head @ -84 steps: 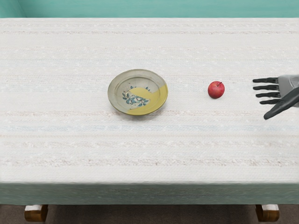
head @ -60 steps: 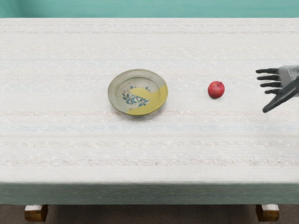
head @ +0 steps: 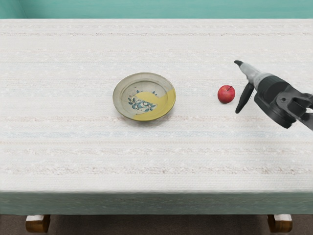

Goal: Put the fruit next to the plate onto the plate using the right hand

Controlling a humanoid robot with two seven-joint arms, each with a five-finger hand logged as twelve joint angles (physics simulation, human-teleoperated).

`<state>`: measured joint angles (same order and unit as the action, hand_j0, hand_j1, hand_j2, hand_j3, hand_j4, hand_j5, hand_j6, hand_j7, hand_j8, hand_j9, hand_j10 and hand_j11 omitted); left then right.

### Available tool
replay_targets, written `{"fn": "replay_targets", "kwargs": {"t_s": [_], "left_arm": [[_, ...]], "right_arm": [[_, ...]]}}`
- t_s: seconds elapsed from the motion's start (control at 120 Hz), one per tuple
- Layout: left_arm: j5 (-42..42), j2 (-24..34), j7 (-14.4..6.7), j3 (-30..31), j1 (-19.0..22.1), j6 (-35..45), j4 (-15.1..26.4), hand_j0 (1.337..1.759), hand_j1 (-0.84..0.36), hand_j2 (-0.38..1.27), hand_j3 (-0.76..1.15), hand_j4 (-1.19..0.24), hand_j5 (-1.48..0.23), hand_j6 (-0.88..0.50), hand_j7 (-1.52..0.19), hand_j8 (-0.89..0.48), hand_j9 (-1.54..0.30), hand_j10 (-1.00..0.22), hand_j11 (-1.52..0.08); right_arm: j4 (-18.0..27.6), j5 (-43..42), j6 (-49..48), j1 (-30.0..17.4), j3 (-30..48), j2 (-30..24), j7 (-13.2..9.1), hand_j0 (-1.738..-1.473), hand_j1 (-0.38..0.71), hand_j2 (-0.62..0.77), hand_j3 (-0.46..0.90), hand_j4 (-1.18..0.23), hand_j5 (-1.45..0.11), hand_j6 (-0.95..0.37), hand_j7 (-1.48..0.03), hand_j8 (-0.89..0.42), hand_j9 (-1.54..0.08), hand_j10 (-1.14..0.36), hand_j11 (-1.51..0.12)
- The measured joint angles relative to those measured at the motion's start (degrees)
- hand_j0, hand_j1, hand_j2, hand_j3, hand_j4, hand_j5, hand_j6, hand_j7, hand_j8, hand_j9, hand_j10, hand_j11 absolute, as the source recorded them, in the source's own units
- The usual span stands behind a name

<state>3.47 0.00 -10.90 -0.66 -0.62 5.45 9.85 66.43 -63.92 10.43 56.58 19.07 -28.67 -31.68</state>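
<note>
Right hand (head: 250, 77) edge-on, fingers (head: 244, 67) extended, thumb pointing down, forearm from right

One camera only (the robot's head) at the near long side of the table (head: 156, 161), looking down aslant toward the teal wall (head: 156, 7); the table overruns both frame sides, plate (head: 119, 93) near mid-frame.

Place: you are looking at a home dining corner, simulator-rendered.
Furniture: your desk (head: 156, 161) wears a pale woven cloth, with wooden feet (head: 37, 223) below.
Tableware: a floral painted plate (head: 117, 94), household kind.
Backdrop: plain teal wall (head: 156, 9).
</note>
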Motion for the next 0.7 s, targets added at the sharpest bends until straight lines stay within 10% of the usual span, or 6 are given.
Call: {"fn": "replay_targets", "kwargs": {"t_s": [0.267, 0.7], "left_arm": [[0.0, 0.0, 0.0, 0.1, 0.3, 0.0, 0.1, 1.658, 0.34, 0.0, 0.0, -0.01, -0.01, -0.01, -0.01, -0.01, -0.01, -0.01, -0.01], [0.0, 0.0, 0.0, 0.1, 0.6, 0.0, 0.1, 1.658, 0.34, 0.0, 0.0, -0.01, -0.01, -0.01, -0.01, -0.01, -0.01, -0.01, -0.01]], "right_arm": [[-8.0, 1.7, 2.9, 0.2, -1.5, 5.6, 5.0, -1.658, -0.24, -0.02, 0.0, -0.09, -0.12, -0.09, -0.12, -0.09, -0.12, -0.09, -0.12], [-10.1, 2.5, -2.4, 0.7, -3.2, 6.2, 5.9, -1.658, 0.15, -0.08, 0.0, -0.42, -0.54, -0.42, -0.54, -0.37, -0.54, -0.42, -0.54]]}}
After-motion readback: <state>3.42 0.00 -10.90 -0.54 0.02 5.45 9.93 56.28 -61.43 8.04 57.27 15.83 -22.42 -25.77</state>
